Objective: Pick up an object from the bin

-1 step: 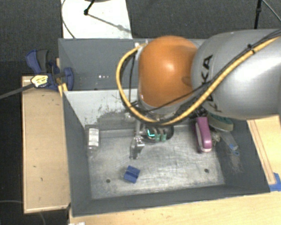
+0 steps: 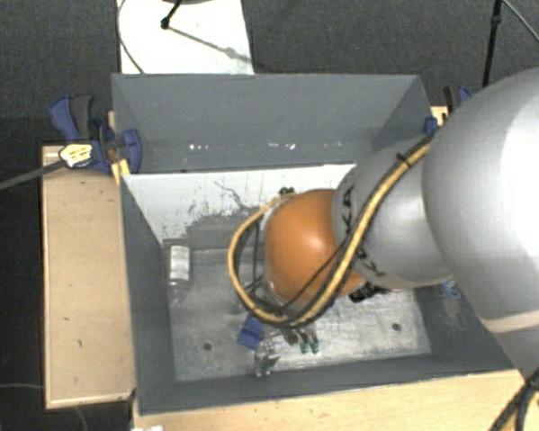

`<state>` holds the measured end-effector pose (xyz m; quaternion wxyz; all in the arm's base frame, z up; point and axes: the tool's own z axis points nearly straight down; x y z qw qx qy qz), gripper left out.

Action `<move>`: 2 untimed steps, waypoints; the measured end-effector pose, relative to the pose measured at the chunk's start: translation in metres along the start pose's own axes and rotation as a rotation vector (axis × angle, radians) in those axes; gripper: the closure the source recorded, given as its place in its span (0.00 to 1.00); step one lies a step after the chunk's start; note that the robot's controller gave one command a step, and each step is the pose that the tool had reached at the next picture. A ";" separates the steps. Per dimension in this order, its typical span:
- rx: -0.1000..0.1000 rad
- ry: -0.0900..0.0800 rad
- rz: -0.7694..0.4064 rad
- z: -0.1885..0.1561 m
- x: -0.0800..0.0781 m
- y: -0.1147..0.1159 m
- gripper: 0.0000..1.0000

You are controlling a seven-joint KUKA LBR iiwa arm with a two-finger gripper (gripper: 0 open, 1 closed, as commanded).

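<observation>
Grey metal bin (image 2: 152, 297), camera view: the arm enters from 3 o'clock. Its orange cover (image 2: 298, 245) and looped cables (image 2: 246, 283) stand over the middle of the floor.

The gripper (image 2: 273, 350) projects below the cover toward 6 o'clock, low over the floor near the front wall. The cover and cables hide most of it, so whether it is spread or closed cannot be told. Nothing can be confirmed as held.

Nearest thing: a small blue piece (image 2: 250, 334) on the floor, just beside the gripper at its 10 o'clock. Whether the two touch cannot be told, and the piece is too small to give a long axis.

Second: two or three small green pieces (image 2: 306, 346), just beside the gripper at its 3 o'clock.

Third: a pale translucent cylinder (image 2: 178, 263), upright axis running 12 to 6 o'clock, near the left wall, well apart from the gripper at its 10 o'clock.

Judgement: the blue piece is the likely target. The coming move depends on a short offset toward 10 o'clock.
</observation>
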<state>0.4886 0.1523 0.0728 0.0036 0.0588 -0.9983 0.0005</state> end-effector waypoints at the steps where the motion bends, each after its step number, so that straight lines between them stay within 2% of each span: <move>1: -0.002 -0.009 0.007 -0.004 -0.003 0.000 1.00; 2: -0.002 -0.018 0.034 -0.159 -0.013 -0.029 1.00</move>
